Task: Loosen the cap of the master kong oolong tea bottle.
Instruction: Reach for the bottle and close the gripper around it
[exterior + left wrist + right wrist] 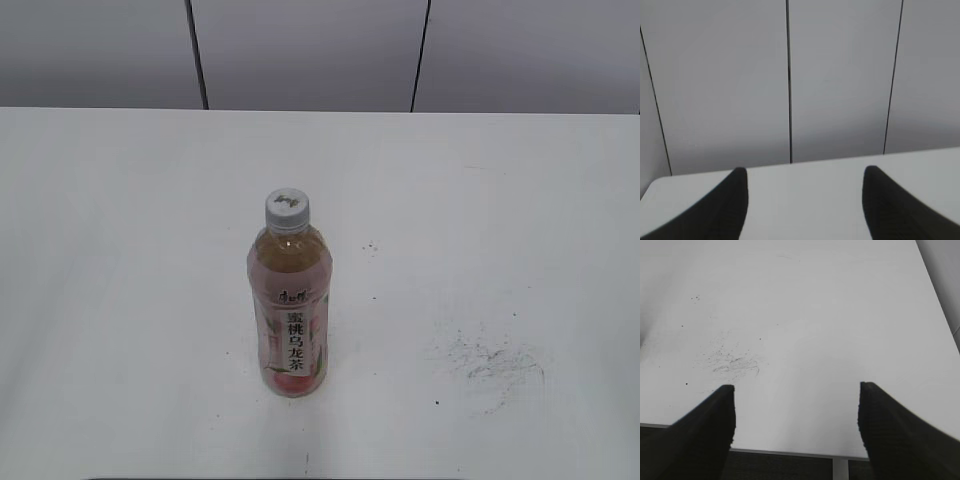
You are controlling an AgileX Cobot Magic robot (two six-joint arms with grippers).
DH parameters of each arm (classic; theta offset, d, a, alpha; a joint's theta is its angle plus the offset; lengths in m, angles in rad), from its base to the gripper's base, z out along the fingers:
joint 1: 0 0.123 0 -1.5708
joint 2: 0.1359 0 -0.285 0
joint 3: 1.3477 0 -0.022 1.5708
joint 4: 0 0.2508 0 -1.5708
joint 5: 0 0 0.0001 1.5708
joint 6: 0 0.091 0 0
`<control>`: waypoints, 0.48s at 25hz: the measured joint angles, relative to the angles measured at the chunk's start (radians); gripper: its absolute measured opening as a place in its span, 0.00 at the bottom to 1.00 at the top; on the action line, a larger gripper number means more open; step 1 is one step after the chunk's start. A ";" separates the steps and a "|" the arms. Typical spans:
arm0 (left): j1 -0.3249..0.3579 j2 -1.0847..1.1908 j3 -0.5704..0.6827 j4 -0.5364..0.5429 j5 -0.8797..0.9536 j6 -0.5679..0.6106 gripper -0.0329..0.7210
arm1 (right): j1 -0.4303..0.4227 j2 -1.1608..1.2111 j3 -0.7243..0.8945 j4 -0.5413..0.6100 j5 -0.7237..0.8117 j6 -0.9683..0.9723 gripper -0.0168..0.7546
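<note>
Bottle of master kong oolong tea (291, 312) stands upright near the middle of the white worktop (120, 300), its cap (287, 210) screwed on. Scuff marks (495, 362) lie to its right. Left gripper (805, 175) is partly open and right gripper (796, 390) gapes wide, both holding nothing.

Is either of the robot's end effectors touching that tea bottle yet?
Apart. The exterior view shows the bottle standing alone, no arm near. Each wrist view shows an open end effector, left and right, over bare table.
</note>
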 joint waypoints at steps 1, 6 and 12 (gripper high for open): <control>0.000 0.021 0.003 -0.001 -0.061 0.000 0.62 | 0.000 0.000 0.000 0.000 0.000 0.000 0.77; 0.000 0.210 0.059 -0.094 -0.398 0.000 0.62 | 0.000 0.000 0.000 0.000 0.000 0.000 0.77; -0.001 0.533 0.111 -0.201 -0.729 0.000 0.62 | 0.000 0.000 0.000 0.000 0.000 0.000 0.77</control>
